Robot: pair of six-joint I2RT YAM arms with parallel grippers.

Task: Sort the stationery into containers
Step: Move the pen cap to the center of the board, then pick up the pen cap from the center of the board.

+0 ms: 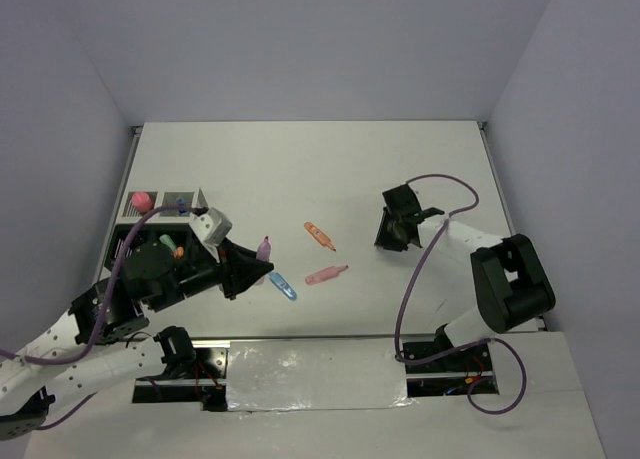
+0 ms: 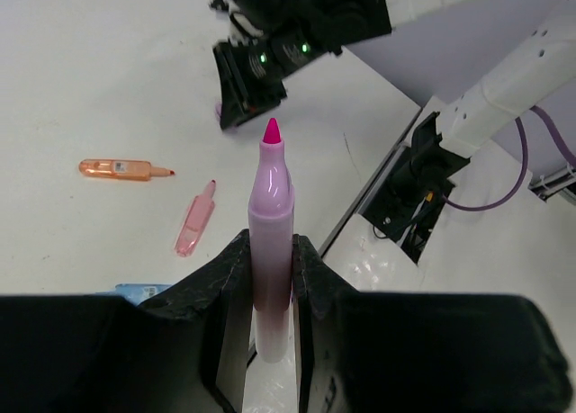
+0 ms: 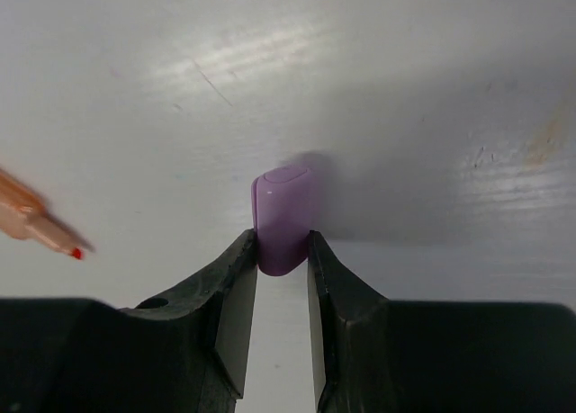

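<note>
My left gripper is shut on a pale purple highlighter with a bare magenta tip, held off the table; it also shows in the top view. My right gripper is shut on a small purple cap, pinched at the fingertips just above the table. An orange pen, a pink pen and a blue pen lie on the table between the arms. The organizer stands at the left, partly hidden by my left arm.
In the organizer a pink-capped item, a blue item and orange items show. The orange pen's tip lies left of my right gripper. Grey walls enclose the table on three sides.
</note>
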